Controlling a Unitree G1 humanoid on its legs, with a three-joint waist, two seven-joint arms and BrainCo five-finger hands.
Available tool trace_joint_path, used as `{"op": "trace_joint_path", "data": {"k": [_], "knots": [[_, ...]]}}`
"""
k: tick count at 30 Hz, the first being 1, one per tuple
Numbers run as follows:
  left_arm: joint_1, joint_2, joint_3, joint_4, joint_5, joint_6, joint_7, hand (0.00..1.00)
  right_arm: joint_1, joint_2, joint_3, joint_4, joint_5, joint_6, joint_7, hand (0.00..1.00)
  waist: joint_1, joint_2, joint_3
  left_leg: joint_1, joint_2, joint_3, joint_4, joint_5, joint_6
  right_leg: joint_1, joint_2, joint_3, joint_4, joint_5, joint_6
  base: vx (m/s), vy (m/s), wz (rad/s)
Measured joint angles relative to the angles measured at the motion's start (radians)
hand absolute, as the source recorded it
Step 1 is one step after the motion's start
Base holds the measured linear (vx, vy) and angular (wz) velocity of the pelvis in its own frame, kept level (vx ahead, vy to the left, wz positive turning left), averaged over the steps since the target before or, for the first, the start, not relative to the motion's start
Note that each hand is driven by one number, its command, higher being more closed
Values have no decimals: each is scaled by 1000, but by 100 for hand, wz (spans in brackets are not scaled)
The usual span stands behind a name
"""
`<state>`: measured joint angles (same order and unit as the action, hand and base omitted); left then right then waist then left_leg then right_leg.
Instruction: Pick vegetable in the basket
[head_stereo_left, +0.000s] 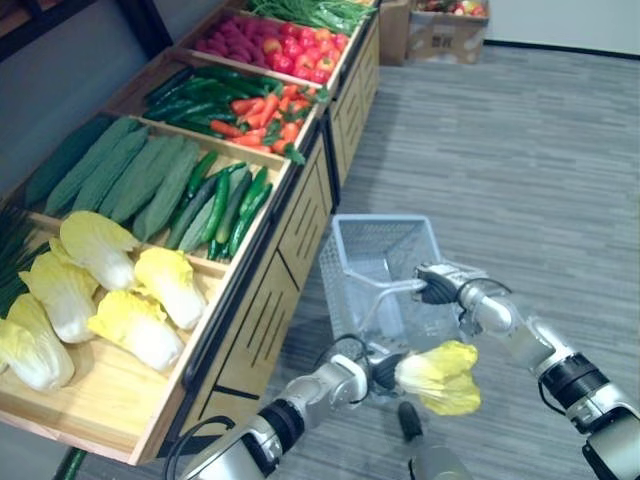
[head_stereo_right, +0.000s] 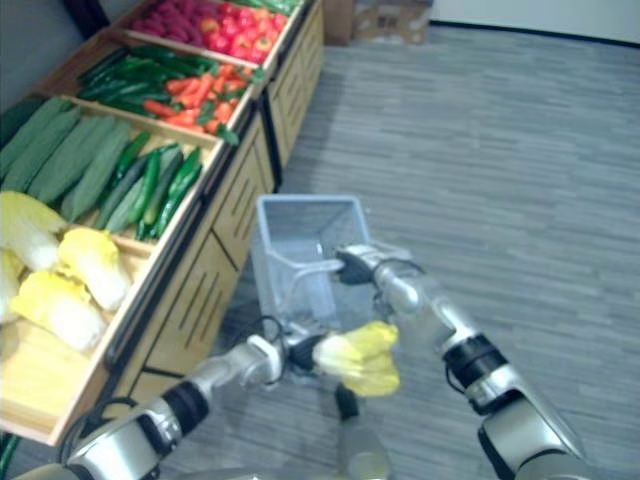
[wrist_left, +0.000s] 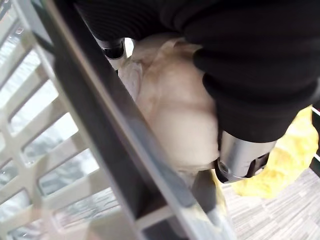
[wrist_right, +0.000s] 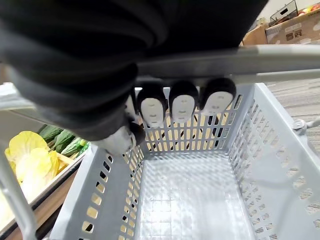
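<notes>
Grey ribbed carpet (head_stereo_left: 520, 150), perforated basket (head_stereo_left: 385, 240), leafy cabbage (head_stereo_left: 440, 378)

- A long wooden stand (head_stereo_left: 300, 225) runs along the left, with slanted compartments and slatted panels on its front
- Pale yellow cabbages (head_stereo_left: 100, 290) lie in the nearest compartment
- The next compartment holds ridged green gourds (head_stereo_left: 120, 170) beside slim cucumbers (head_stereo_left: 225, 205)
- Further on, dark green vegetables (head_stereo_left: 190, 95) lie beside orange carrots (head_stereo_left: 265, 115)
- Red and pink vegetables (head_stereo_left: 270, 45) lie in the compartment beyond
- Cardboard boxes (head_stereo_left: 445, 30) stand on the grey striped floor (head_stereo_left: 500, 170) at the far end
</notes>
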<state>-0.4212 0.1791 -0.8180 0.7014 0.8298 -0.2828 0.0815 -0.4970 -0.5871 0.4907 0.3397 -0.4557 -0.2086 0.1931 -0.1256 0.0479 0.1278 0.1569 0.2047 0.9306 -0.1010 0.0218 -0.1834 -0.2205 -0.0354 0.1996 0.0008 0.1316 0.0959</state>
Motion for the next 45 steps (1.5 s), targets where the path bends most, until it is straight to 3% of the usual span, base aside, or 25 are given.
{"op": "trace_joint_path", "data": {"k": [9,21,27,28,45], "knots": [[-6,-20,38,19,8,16,1,100,10,0,-17,0,0,0,0,100,-7,0,0,-14,-1,-22,0,3,4,-1,-6,-13,-5,0,0,-54,-10,5],[-22,-152,294,92,16,152,55,100,49,38,-91,-18,34,1,8,100,-8,0,5,-33,-2,-65,3,6,10,0,-15,-35,-14,1,1,-49,-15,7],[-47,-197,356,130,14,189,65,100,54,38,-94,-22,46,1,9,100,-8,1,27,-42,-2,-88,1,8,12,3,-21,-52,-16,1,1,-56,-21,9],[-48,-207,357,132,14,200,65,0,61,38,-100,-22,46,1,9,100,-7,0,28,-47,-1,-95,1,9,14,3,-22,-58,-17,1,1,-43,-23,16],[-45,-243,383,89,14,213,30,0,138,57,-187,-29,74,10,37,100,-3,0,28,-67,-2,-164,1,16,24,18,-38,-107,-23,1,1,-41,-24,10]]}}
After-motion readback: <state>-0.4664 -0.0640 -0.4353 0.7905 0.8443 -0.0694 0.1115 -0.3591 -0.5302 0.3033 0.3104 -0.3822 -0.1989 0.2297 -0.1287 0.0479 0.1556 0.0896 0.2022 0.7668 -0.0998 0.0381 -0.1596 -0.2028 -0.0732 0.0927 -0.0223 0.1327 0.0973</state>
